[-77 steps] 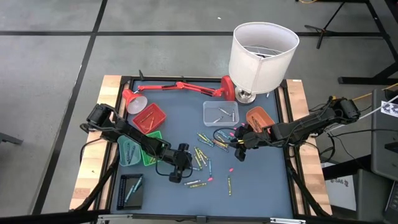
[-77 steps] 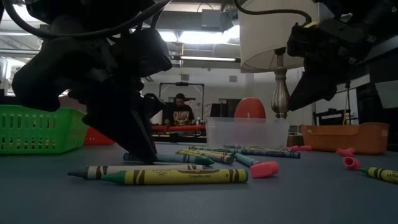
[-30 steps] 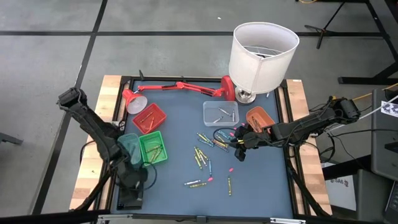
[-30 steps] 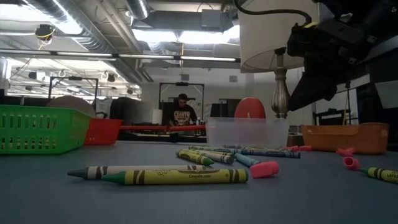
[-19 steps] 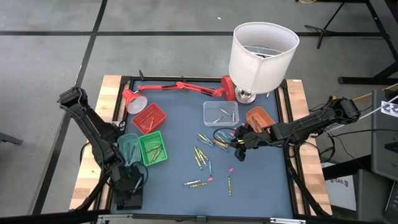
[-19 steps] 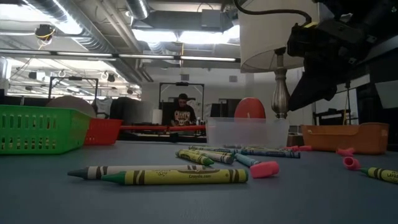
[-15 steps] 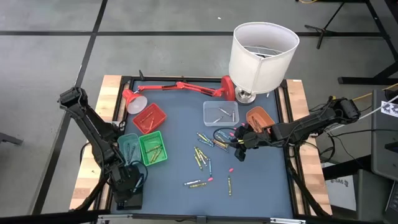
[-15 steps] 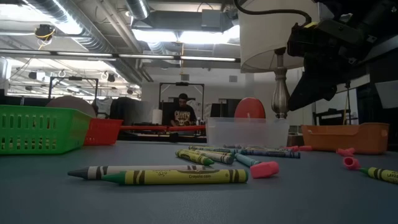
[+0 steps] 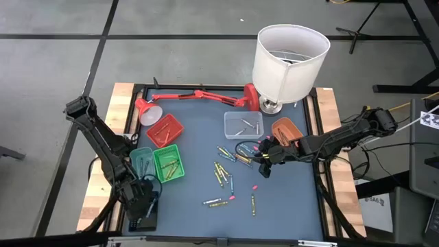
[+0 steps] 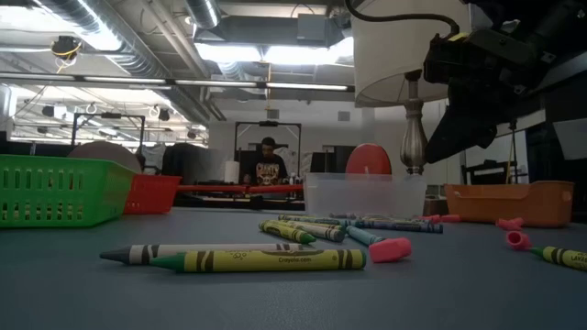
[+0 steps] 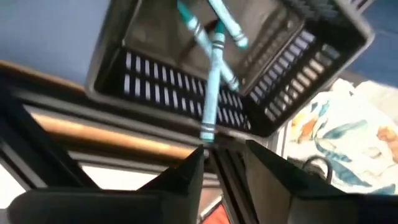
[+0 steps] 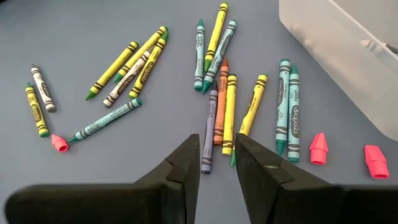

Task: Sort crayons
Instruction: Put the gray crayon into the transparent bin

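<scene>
Many crayons (image 9: 223, 168) lie loose on the blue mat in the middle of the table; they also show in the right wrist view (image 12: 217, 112) and the low view (image 10: 257, 258). My right gripper (image 12: 214, 146) hangs open above them, at the group's right end (image 9: 263, 167), with nothing between its fingers. My left gripper (image 9: 140, 206) is open over the black tray (image 9: 147, 223) at the table's near left corner. In the left wrist view its fingers (image 11: 224, 152) point at the tray (image 11: 161, 74). Blue crayons lie in the tray. One blue crayon (image 11: 212, 81) slants over the tray's wall. My left gripper: the slanting blue crayon's lower end (image 11: 207, 132) is right at the tip of one finger. I cannot tell whether they touch. No part of the crayon lies between the fingers.
A teal tray (image 9: 142, 165), a green tray (image 9: 169, 163) and a red tray (image 9: 164, 130) stand at the left. A clear box (image 9: 243, 125) and an orange tray (image 9: 287, 130) stand at the back right. A white-shaded lamp (image 9: 288, 62) and a red desk lamp (image 9: 199, 96) are behind. Pink bits (image 9: 254, 186) lie among the crayons.
My left gripper has moved far to the left and somewhat toward the table's near edge, over the black tray, and its wrist has turned.
</scene>
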Robot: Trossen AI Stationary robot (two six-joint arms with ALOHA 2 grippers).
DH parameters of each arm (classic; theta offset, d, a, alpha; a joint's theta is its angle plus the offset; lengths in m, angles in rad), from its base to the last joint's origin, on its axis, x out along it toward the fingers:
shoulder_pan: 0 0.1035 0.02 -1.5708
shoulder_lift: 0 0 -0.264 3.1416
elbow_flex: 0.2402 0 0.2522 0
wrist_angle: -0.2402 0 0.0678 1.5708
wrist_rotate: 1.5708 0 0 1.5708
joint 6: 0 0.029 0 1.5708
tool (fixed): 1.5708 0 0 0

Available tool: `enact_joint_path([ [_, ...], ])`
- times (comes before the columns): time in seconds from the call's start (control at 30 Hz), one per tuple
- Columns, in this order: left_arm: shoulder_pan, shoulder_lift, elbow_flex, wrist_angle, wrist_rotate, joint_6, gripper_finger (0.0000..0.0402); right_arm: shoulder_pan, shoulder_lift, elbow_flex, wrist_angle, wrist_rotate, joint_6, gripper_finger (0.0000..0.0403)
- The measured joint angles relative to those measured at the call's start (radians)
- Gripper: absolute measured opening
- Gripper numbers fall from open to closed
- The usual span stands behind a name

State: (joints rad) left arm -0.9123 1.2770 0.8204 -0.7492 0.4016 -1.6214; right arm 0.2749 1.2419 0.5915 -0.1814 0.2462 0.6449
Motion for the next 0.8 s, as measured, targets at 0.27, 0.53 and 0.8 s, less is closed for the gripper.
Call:
enact_joint_path([
  [0.27, 0.03, 0.0, 0.0, 0.028, -0.105, 0.012, 0.0115, 0.0, 0.0, 0.0, 0.0, 0.0, 0.0, 0.0099],
  [0.53, 0.086, 0.0, 0.0, 0.161, -0.107, 0.069, 0.0093, 0.0, 0.0, 0.0, 0.0, 0.0, 0.0, 0.0099],
  [0.8, 0.165, 0.0, 0.0, 0.324, -0.21, 0.118, 0.0081, 0.0, 0.0, 0.0, 0.0, 0.0, 0.0, 0.0099],
])
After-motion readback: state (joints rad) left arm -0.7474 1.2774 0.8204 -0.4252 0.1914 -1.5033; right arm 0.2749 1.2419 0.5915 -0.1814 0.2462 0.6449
